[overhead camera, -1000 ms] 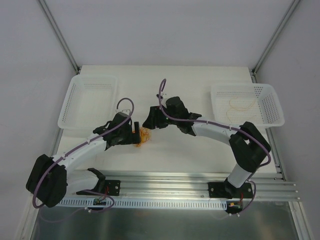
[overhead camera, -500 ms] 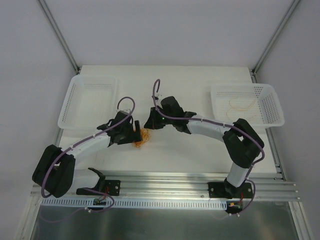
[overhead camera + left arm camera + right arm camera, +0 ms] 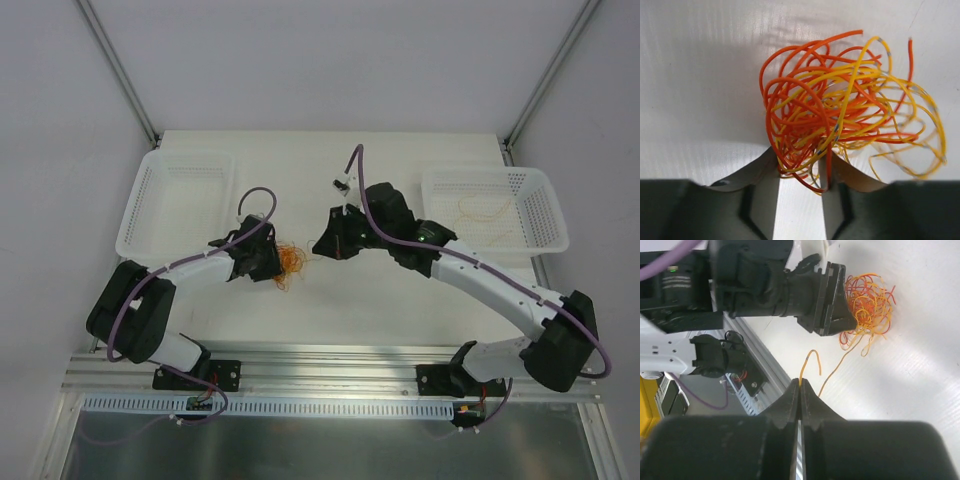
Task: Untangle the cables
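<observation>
Your left gripper (image 3: 800, 171) pinches the near loops of the tangle (image 3: 840, 105) of cables, apparently to anchor it on the worktop left of centre, a little toward the near edge. That lets your right gripper (image 3: 799, 385), fingers pressed together on one yellow-orange strand (image 3: 804, 367), draw it free. Since half a second ago the right gripper has backed toward the right edge, and the tangle looks more spread

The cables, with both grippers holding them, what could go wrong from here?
The right gripper pinches only one yellow strand, a little in from its end; it may slip free when pulled. The left gripper clamps several loops of the tangle, so pulling could tighten knots.
</observation>
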`<state>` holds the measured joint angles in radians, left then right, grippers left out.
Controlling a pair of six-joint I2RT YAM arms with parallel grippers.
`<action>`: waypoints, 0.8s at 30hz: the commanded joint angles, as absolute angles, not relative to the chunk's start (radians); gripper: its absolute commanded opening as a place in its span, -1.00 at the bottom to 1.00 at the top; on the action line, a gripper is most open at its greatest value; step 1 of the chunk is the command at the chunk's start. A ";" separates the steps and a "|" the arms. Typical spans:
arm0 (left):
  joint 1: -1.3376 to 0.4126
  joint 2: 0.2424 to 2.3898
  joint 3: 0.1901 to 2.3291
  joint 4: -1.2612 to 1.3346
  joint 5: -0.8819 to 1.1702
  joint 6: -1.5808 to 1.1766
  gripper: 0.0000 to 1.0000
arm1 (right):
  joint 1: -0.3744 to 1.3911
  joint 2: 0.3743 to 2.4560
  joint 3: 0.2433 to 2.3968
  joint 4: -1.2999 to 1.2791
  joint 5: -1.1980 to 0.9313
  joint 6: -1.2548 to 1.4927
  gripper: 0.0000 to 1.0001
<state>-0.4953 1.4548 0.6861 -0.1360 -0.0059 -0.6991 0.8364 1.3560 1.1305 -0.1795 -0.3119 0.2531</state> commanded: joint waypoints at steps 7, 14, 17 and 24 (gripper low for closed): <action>-0.486 1.502 0.661 -0.187 -0.035 -0.722 -0.97 | 0.744 1.093 1.365 -0.518 -0.305 0.115 -0.99; -0.485 1.511 0.660 -0.187 -0.044 -0.729 -1.00 | 0.606 0.980 1.509 -0.688 -0.290 0.051 -0.99; -0.483 1.514 0.658 -0.192 -0.055 -0.733 -1.00 | 0.557 0.934 1.577 -0.751 -0.234 0.012 -0.99; -0.471 1.513 0.657 -0.209 -0.078 -0.738 -1.00 | 0.525 0.867 1.735 -0.903 0.035 -0.109 -0.99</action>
<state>-0.4889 1.4708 0.6861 -0.1272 -0.0074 -0.7303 0.5323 0.9134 1.6520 -0.8364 -0.1371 -0.0250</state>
